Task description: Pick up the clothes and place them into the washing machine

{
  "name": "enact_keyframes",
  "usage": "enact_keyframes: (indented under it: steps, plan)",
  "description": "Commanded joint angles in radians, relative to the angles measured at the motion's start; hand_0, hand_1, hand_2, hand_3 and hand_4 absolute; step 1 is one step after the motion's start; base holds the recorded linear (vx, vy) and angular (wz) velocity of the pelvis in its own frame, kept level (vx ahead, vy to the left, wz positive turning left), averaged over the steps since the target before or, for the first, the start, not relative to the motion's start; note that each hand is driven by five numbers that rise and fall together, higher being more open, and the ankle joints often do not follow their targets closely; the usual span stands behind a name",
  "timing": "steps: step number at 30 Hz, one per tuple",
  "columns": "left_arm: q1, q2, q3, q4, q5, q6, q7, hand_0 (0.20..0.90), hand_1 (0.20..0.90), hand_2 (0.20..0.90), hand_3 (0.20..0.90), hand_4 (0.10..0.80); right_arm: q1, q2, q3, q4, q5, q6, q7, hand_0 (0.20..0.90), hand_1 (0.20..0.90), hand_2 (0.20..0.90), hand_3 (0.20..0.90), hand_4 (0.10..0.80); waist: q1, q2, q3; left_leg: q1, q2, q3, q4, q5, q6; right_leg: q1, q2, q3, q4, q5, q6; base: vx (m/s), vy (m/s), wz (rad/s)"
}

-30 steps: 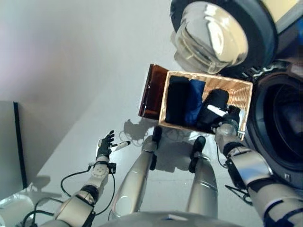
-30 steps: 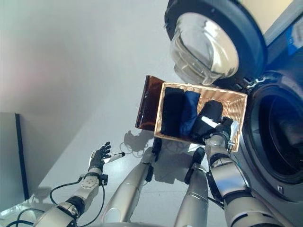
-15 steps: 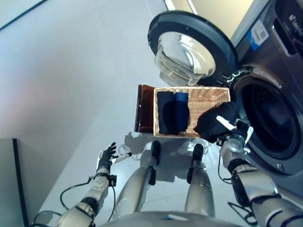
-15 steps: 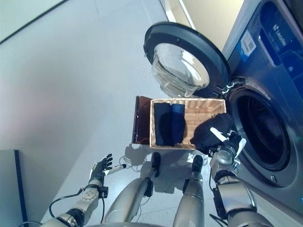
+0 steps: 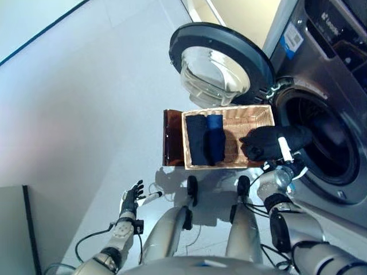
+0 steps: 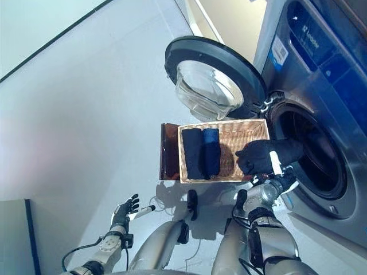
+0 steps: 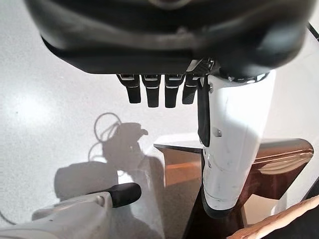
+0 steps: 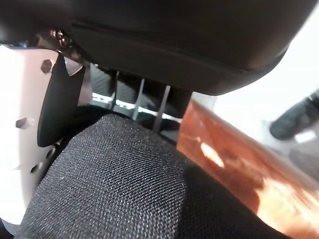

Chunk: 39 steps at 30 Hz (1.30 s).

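My right hand (image 5: pixel 287 156) is shut on a black garment (image 5: pixel 269 142) and holds it between the wicker basket (image 5: pixel 252 114) and the washing machine's open drum (image 5: pixel 324 137). In the right wrist view the black cloth (image 8: pixel 114 184) lies under my fingers (image 8: pixel 124 94) and white-covered thumb (image 8: pixel 20 114). A black and a blue folded garment (image 5: pixel 205 137) lie in the basket's left half. The basket rests on a dark brown box (image 5: pixel 171 137). My left hand (image 5: pixel 133 197) hangs open and empty low over the floor; it also shows in the left wrist view (image 7: pixel 159 89).
The washing machine (image 6: pixel 321 91) stands at the right with its round glass door (image 5: pixel 221 63) swung open behind the basket. Pale grey floor (image 5: pixel 86 114) spreads to the left. A dark-edged panel (image 5: pixel 14 229) stands at the lower left.
The camera has shifted. My right hand has carried the black garment from the basket's right end up toward the drum opening. My left hand has stayed low and open.
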Motion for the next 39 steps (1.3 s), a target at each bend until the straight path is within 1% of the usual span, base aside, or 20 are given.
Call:
enact_keyframes:
  steps: [1, 5, 6, 7, 11, 16, 20, 23, 25, 26, 27, 30, 31, 32, 34, 35, 37, 38, 39]
  plan:
    - [0.007, 0.01, -0.009, 0.01, -0.005, -0.062, 0.041, 0.9, 0.9, 0.9, 0.9, 0.8, -0.067, -0.134, 0.017, -0.118, -0.205, -0.119, -0.151, 0.2, 0.2, 0.2, 0.2, 0.3, 0.0, 0.031, 0.027, -0.122, 0.02, -0.028, 0.158, -0.093, -0.084, 0.008, 0.047, -0.008, 0.051, -0.087, -0.062, -0.062, 0.012, 0.01]
    - [-0.001, 0.026, -0.008, 0.008, -0.006, -0.062, 0.05, 0.9, 0.9, 0.9, 0.9, 0.8, -0.147, -0.204, 0.027, -0.095, -0.208, -0.117, -0.185, 0.2, 0.2, 0.2, 0.2, 0.3, 0.001, 0.033, 0.027, -0.198, 0.028, -0.021, 0.223, -0.119, -0.083, -0.068, 0.049, 0.001, 0.104, -0.097, -0.067, -0.027, -0.004, -0.04]
    - [0.002, 0.029, -0.008, 0.001, -0.005, -0.064, 0.051, 0.9, 0.9, 0.9, 0.9, 0.8, -0.158, -0.22, 0.033, -0.104, -0.217, -0.118, -0.193, 0.2, 0.2, 0.2, 0.2, 0.3, 0.003, 0.032, 0.021, -0.2, 0.03, -0.027, 0.234, -0.154, -0.086, -0.071, 0.051, 0.006, 0.118, -0.13, -0.063, 0.056, 0.005, -0.07]
    - [0.005, 0.036, -0.007, -0.013, -0.004, -0.066, 0.05, 0.9, 0.9, 0.9, 0.9, 0.8, -0.181, -0.256, 0.042, -0.104, -0.238, -0.114, -0.208, 0.2, 0.2, 0.2, 0.2, 0.3, 0.004, 0.032, 0.028, -0.224, 0.03, -0.027, 0.259, -0.161, -0.085, -0.098, 0.055, 0.013, 0.143, -0.135, -0.066, 0.06, -0.003, -0.1]
    - [0.007, 0.05, -0.013, -0.052, -0.01, -0.073, 0.057, 0.9, 0.9, 0.9, 0.9, 0.8, -0.253, -0.305, 0.052, -0.06, -0.227, -0.128, -0.254, 0.2, 0.2, 0.2, 0.2, 0.3, 0.016, 0.024, 0.032, -0.284, 0.037, -0.035, 0.3, -0.17, -0.085, -0.15, 0.062, 0.009, 0.176, -0.147, -0.073, -0.034, -0.026, -0.08]
    - [-0.004, 0.079, 0.012, -0.1, -0.02, -0.075, 0.072, 0.9, 0.9, 0.9, 0.9, 0.8, -0.333, -0.371, 0.07, -0.01, -0.153, -0.148, -0.234, 0.2, 0.2, 0.2, 0.2, 0.3, 0.016, 0.007, 0.038, -0.376, 0.043, -0.052, 0.411, -0.2, -0.093, -0.237, 0.075, 0.008, 0.295, -0.182, -0.09, -0.064, -0.056, 0.12]
    - [0.012, 0.095, 0.015, -0.11, -0.011, -0.072, 0.072, 0.9, 0.9, 0.9, 0.9, 0.8, -0.378, -0.419, 0.077, 0.02, -0.11, -0.164, -0.219, 0.2, 0.2, 0.2, 0.2, 0.3, 0.02, 0.003, 0.028, -0.407, 0.043, -0.054, 0.429, -0.21, -0.098, -0.268, 0.073, 0.003, 0.324, -0.195, -0.096, -0.022, -0.027, 0.14]
    - [0.042, 0.107, 0.023, -0.106, -0.02, -0.064, 0.064, 0.9, 0.9, 0.9, 0.9, 0.8, -0.455, -0.479, 0.093, 0.049, -0.049, -0.169, -0.197, 0.2, 0.2, 0.2, 0.2, 0.3, 0.033, 0.004, 0.017, -0.415, 0.044, -0.059, 0.412, -0.203, -0.103, -0.282, 0.074, 0.003, 0.323, -0.2, -0.1, 0.009, -0.008, 0.06]
    - [0.045, 0.109, 0.026, -0.103, -0.025, -0.064, 0.06, 0.9, 0.9, 0.9, 0.9, 0.8, -0.486, -0.496, 0.115, 0.057, -0.04, -0.166, -0.19, 0.2, 0.2, 0.2, 0.2, 0.3, 0.037, 0.006, 0.017, -0.416, 0.044, -0.059, 0.403, -0.199, -0.103, -0.287, 0.076, 0.006, 0.321, -0.199, -0.101, 0.006, 0.01, 0.04]
    - [0.055, 0.115, 0.03, -0.105, -0.029, -0.063, 0.059, 0.9, 0.9, 0.9, 0.9, 0.8, -0.521, -0.533, 0.137, 0.058, -0.049, -0.156, -0.193, 0.2, 0.2, 0.2, 0.2, 0.3, 0.043, 0.01, 0.016, -0.414, 0.043, -0.058, 0.386, -0.19, -0.105, -0.295, 0.078, 0.009, 0.317, -0.199, -0.102, 0.0, 0.0, 0.0]
    - [0.057, 0.116, 0.032, -0.105, -0.031, -0.062, 0.059, 0.9, 0.9, 0.9, 0.9, 0.8, -0.542, -0.544, 0.147, 0.056, -0.051, -0.154, -0.193, 0.2, 0.2, 0.2, 0.2, 0.3, 0.045, 0.015, 0.016, -0.415, 0.043, -0.058, 0.377, -0.185, -0.106, -0.299, 0.077, 0.011, 0.314, -0.197, -0.102, 0.0, 0.0, 0.0]
    - [0.056, 0.122, 0.037, -0.116, -0.04, -0.065, 0.065, 0.9, 0.9, 0.9, 0.9, 0.8, -0.606, -0.589, 0.161, 0.024, -0.044, -0.162, -0.202, 0.2, 0.2, 0.2, 0.2, 0.3, 0.05, 0.028, 0.022, -0.419, 0.042, -0.056, 0.355, -0.171, -0.111, -0.312, 0.077, 0.019, 0.314, -0.2, -0.104, 0.0, 0.0, 0.0]
    - [0.055, 0.121, 0.037, -0.116, -0.04, -0.065, 0.065, 0.9, 0.9, 0.9, 0.9, 0.8, -0.611, -0.591, 0.165, 0.027, -0.04, -0.162, -0.199, 0.2, 0.2, 0.2, 0.2, 0.3, 0.049, 0.029, 0.023, -0.419, 0.042, -0.055, 0.354, -0.17, -0.111, -0.314, 0.076, 0.019, 0.315, -0.2, -0.104, 0.0, 0.0, 0.0]
    - [0.055, 0.122, 0.035, -0.122, -0.049, -0.067, 0.064, 0.9, 0.9, 0.9, 0.9, 0.8, -0.642, -0.605, 0.164, 0.002, 0.001, -0.179, -0.185, 0.2, 0.2, 0.2, 0.2, 0.3, 0.051, 0.038, 0.025, -0.418, 0.043, -0.056, 0.34, -0.162, -0.114, -0.321, 0.077, 0.022, 0.322, -0.206, -0.106, 0.0, 0.0, 0.0]
    - [0.053, 0.117, 0.04, -0.132, -0.064, -0.068, 0.063, 0.9, 0.9, 0.9, 0.9, 0.8, -0.65, -0.604, 0.136, -0.071, 0.07, -0.218, -0.142, 0.2, 0.2, 0.2, 0.2, 0.3, 0.044, 0.052, 0.03, -0.414, 0.041, -0.055, 0.32, -0.151, -0.119, -0.326, 0.077, 0.029, 0.329, -0.214, -0.108, 0.003, -0.002, 0.02]
    - [0.053, 0.118, 0.04, -0.133, -0.065, -0.067, 0.063, 0.9, 0.9, 0.9, 0.9, 0.8, -0.644, -0.604, 0.132, -0.075, 0.077, -0.219, -0.135, 0.2, 0.2, 0.2, 0.2, 0.3, 0.043, 0.051, 0.031, -0.412, 0.041, -0.055, 0.318, -0.15, -0.119, -0.325, 0.076, 0.029, 0.33, -0.215, -0.108, -0.002, -0.018, 0.04]
    - [0.055, 0.124, 0.032, -0.171, -0.068, -0.072, 0.057, 0.9, 0.9, 0.9, 0.9, 0.8, -0.652, -0.626, 0.096, -0.148, 0.071, -0.253, -0.145, 0.2, 0.2, 0.2, 0.2, 0.3, 0.042, 0.079, 0.04, -0.401, 0.033, -0.055, 0.284, -0.127, -0.125, -0.332, 0.071, 0.041, 0.351, -0.234, -0.111, -0.011, -0.022, 0.06]
    - [0.054, 0.123, 0.031, -0.172, -0.069, -0.071, 0.057, 0.9, 0.9, 0.9, 0.9, 0.8, -0.649, -0.628, 0.094, -0.151, 0.07, -0.253, -0.146, 0.2, 0.2, 0.2, 0.2, 0.3, 0.041, 0.08, 0.041, -0.398, 0.031, -0.056, 0.28, -0.125, -0.125, -0.331, 0.068, 0.04, 0.353, -0.236, -0.111, -0.011, -0.009, 0.18]
    - [0.055, 0.125, 0.027, -0.186, -0.066, -0.073, 0.055, 0.9, 0.9, 0.9, 0.9, 0.8, -0.654, -0.644, 0.1, -0.156, 0.051, -0.246, -0.157, 0.2, 0.2, 0.2, 0.2, 0.3, 0.04, 0.089, 0.043, -0.392, 0.025, -0.055, 0.271, -0.119, -0.127, -0.331, 0.061, 0.045, 0.357, -0.24, -0.112, -0.004, -0.013, 0.32]
